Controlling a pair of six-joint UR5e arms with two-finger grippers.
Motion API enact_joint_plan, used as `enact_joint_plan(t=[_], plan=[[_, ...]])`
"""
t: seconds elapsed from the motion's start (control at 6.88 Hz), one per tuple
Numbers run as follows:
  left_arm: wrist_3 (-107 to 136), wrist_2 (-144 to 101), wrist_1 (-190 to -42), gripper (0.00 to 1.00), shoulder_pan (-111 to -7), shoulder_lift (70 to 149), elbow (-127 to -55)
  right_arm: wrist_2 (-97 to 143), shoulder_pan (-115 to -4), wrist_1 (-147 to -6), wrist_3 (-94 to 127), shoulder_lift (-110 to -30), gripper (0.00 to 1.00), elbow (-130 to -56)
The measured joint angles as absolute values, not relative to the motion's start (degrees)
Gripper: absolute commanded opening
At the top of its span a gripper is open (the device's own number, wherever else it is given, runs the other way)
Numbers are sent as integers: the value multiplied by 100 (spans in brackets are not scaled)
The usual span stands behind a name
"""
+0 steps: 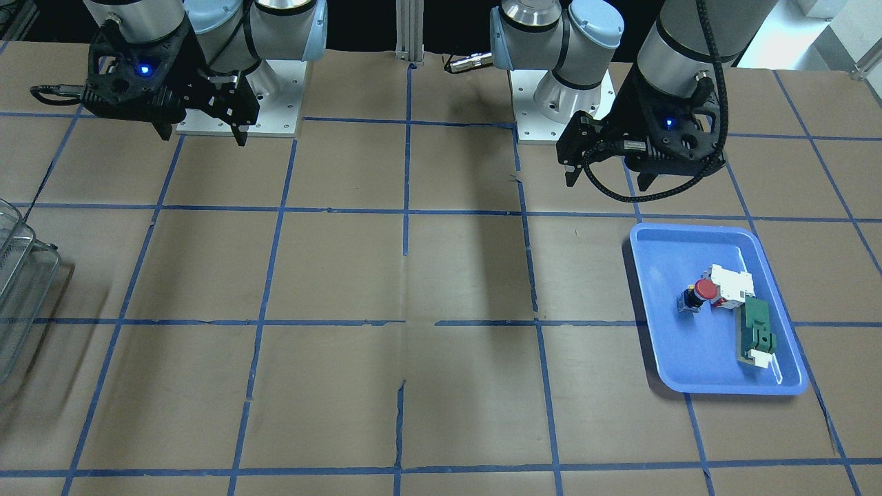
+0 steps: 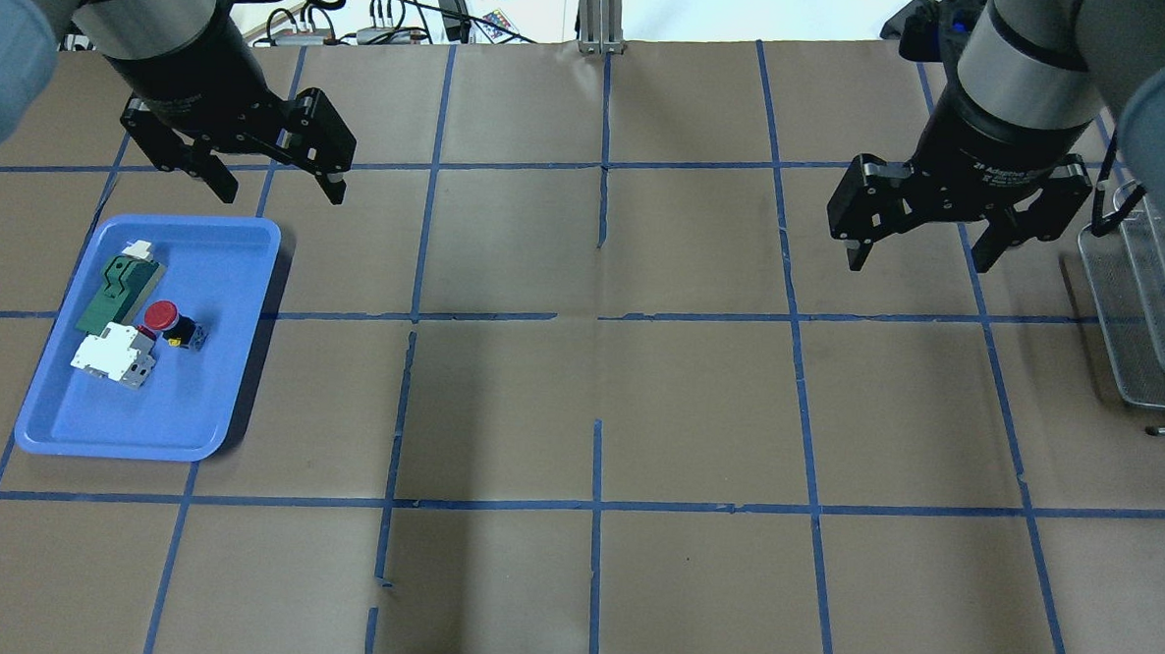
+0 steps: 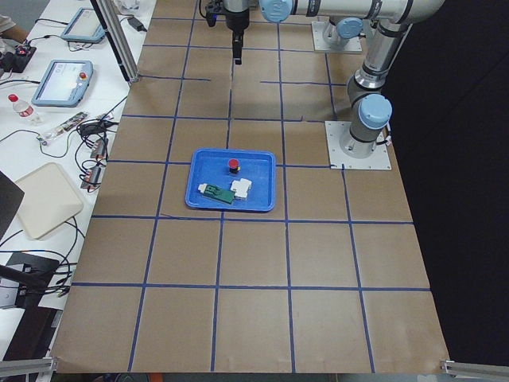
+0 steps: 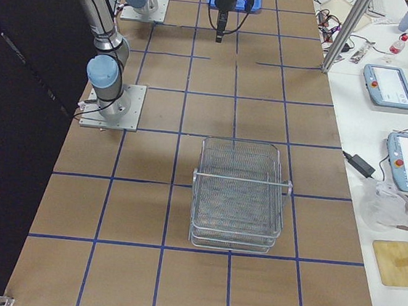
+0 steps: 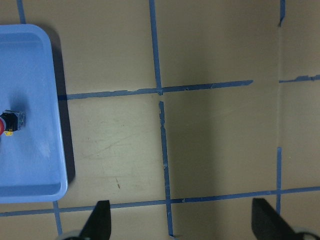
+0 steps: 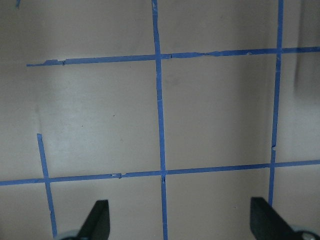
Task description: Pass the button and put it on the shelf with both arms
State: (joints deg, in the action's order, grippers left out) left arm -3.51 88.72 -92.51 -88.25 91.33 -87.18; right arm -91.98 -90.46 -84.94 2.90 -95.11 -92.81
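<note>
button (image 2: 168, 321) in tray (image 2: 204, 224), white block (image 2: 101, 355) beside

Shelf (image 1: 27, 275) and button (image 5: 15, 121) (edge-cropped)

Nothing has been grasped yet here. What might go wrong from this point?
The button stands upright right beside the white-and-red block in the blue tray; the open left pincer may catch or shove the block too.
Its rounded body could slip or twist during the pass to the right pincer.
On the wire-mesh shelf, so small a part might tip or roll.
</note>
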Motion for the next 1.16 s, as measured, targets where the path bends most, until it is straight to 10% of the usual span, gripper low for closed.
enact_joint_plan(t=[1.16], plan=[[-2097, 8882, -8121, 100, -7085, 9894, -9393, -9191, -9050, -8560, 283, -9562, 100, -9281]])
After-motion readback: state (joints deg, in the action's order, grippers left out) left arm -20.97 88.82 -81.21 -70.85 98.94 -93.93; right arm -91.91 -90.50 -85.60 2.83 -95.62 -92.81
